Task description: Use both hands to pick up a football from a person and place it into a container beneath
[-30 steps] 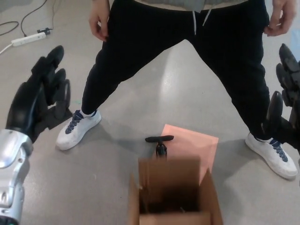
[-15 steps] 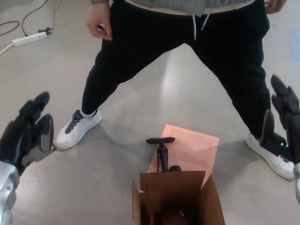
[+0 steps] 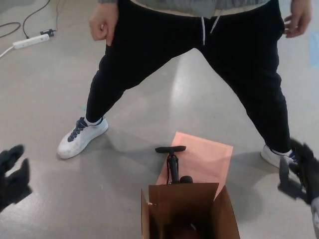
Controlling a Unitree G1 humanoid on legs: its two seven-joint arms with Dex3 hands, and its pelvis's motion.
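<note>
The left hand (image 3: 12, 175) spreads its fingers (image 3: 11, 153) wide and holds nothing; the right hand (image 3: 299, 172) is likewise open and empty. Between them a cardboard box (image 3: 187, 211) stands open on the floor, the football (image 3: 183, 233) dimly visible inside; a pump (image 3: 172, 162) stands just behind it, before a person (image 3: 199, 55) with legs apart.

Grey floor (image 3: 45, 99): open cardboard box (image 3: 187, 211) at bottom edge, pink sheet (image 3: 202, 159) w/ black pump (image 3: 172, 164) behind it, person's white sneakers (image 3: 79, 135) either side, power strip (image 3: 31, 41) top-left corner.
</note>
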